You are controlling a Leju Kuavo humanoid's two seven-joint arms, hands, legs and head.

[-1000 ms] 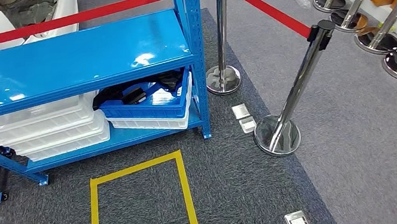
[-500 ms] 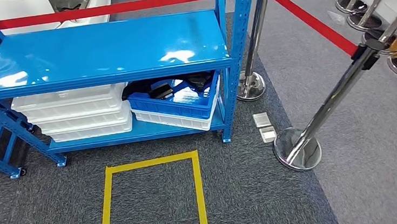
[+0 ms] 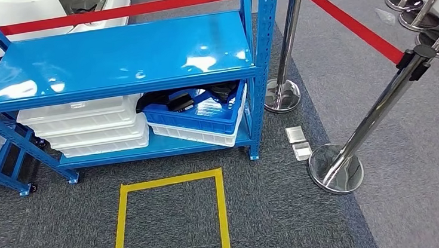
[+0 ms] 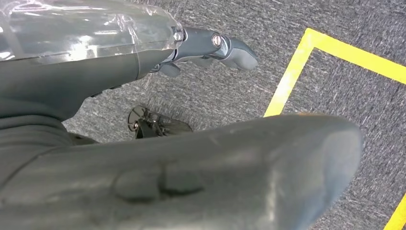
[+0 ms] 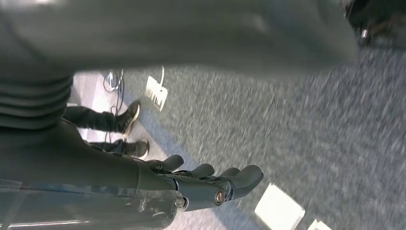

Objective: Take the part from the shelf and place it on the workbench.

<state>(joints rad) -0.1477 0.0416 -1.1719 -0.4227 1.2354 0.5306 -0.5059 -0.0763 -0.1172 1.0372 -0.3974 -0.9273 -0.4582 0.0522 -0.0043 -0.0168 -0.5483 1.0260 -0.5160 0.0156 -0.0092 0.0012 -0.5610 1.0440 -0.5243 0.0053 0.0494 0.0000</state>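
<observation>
A blue metal shelf (image 3: 121,54) stands ahead of me in the head view. Its top board is bare. On the lower board a blue bin (image 3: 204,116) holds dark parts (image 3: 182,98), resting tilted on a white tray. My left hand (image 4: 119,72) hangs over grey carpet with its fingers (image 4: 210,45) stretched out and nothing in it. My right hand (image 5: 143,177) also hangs low, fingers (image 5: 225,182) spread and holding nothing.
Stacked white trays (image 3: 92,132) fill the lower board's left side. A yellow tape square (image 3: 171,180) marks the carpet before the shelf. Chrome stanchions (image 3: 336,174) (image 3: 282,94) with a red belt (image 3: 346,23) fence the right. A person's shoes (image 5: 129,115) stand behind me.
The whole picture has shifted right and down: my camera has turned left, bringing the shelf and yellow square nearer the centre. Nothing on the shelf has moved.
</observation>
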